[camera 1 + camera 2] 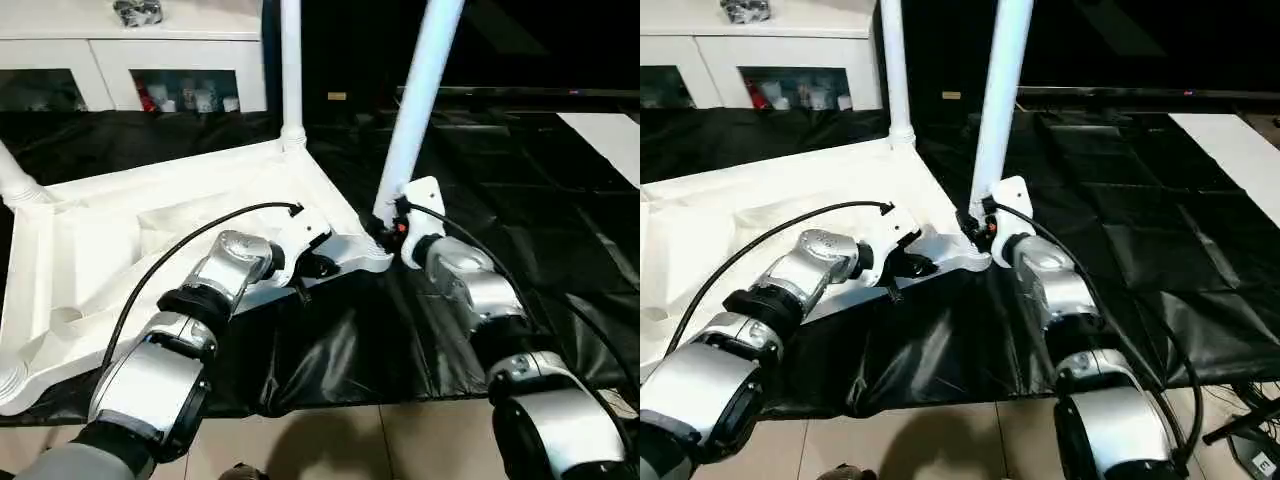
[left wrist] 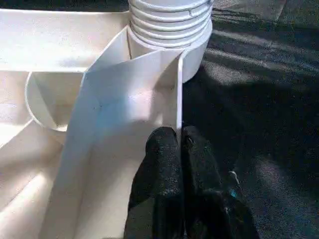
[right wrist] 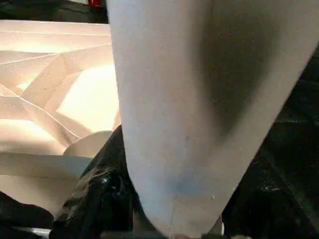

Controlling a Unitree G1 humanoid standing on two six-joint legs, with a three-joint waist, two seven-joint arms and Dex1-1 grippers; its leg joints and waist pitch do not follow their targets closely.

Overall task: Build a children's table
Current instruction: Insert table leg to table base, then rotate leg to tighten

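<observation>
Right tool (image 1: 388, 232) is clamped round the foot of a leaning white leg (image 1: 418, 95), at the upturned table's (image 1: 150, 240) near corner, about three o'clock. Left tool (image 2: 180, 149), fingers together, pinches the rim wall beside that threaded socket (image 2: 169, 25). Black sheeting (image 1: 520, 190) lies open from one through five o'clock.

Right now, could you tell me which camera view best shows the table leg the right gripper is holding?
The left eye view: the leg rises tilted from the right gripper at the tabletop's corner. The right eye view matches. The right wrist view gives a close stretch; the left wrist view shows the tabletop's ribbed socket.
</observation>
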